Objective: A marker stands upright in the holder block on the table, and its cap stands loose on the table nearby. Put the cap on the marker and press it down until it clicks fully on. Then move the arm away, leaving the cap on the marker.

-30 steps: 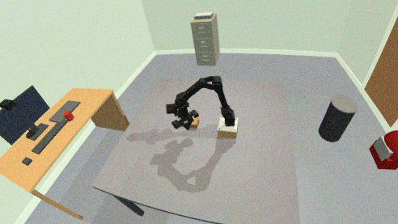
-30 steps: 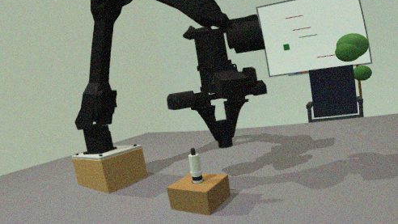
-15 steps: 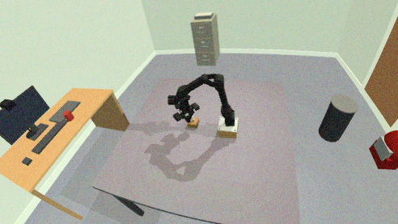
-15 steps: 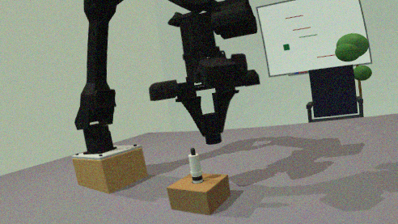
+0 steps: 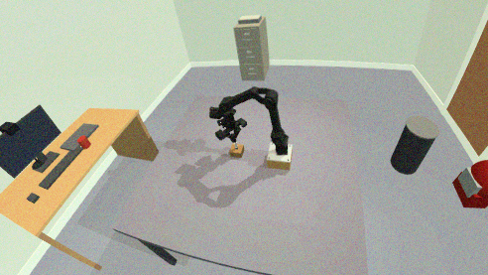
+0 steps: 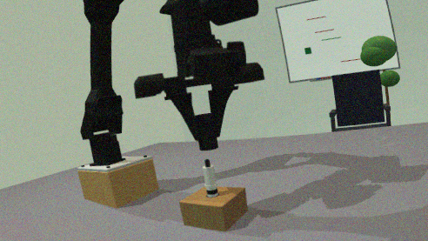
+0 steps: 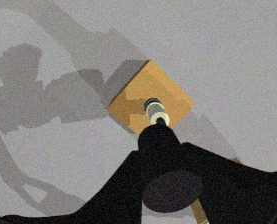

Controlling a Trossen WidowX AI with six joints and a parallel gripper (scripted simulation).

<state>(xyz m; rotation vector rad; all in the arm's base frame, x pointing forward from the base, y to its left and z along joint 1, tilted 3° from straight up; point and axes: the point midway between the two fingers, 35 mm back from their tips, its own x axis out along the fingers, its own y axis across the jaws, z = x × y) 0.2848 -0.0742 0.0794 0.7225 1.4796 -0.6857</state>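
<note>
The holder block (image 5: 236, 154) (image 6: 202, 214) (image 7: 174, 100) is a small wooden block. The white marker (image 6: 209, 177) (image 7: 155, 111) stands upright in it, its dark tip pointing up. My gripper (image 5: 234, 138) (image 6: 208, 135) (image 7: 159, 152) points down and is shut on the black cap (image 6: 209, 145) (image 7: 155, 135), whose end shows just below the fingertips. In the exterior view the cap hangs a little above the marker's tip, with a small gap. In the wrist view the cap's edge overlaps the marker tip. The cap's inside is hidden.
The arm's base sits on a wooden block with a white plate (image 6: 148, 158) beside the holder block. In the top view a desk (image 5: 104, 123) is at the left, a filing cabinet (image 5: 252, 51) behind, and a dark bin (image 5: 412, 150) at the right.
</note>
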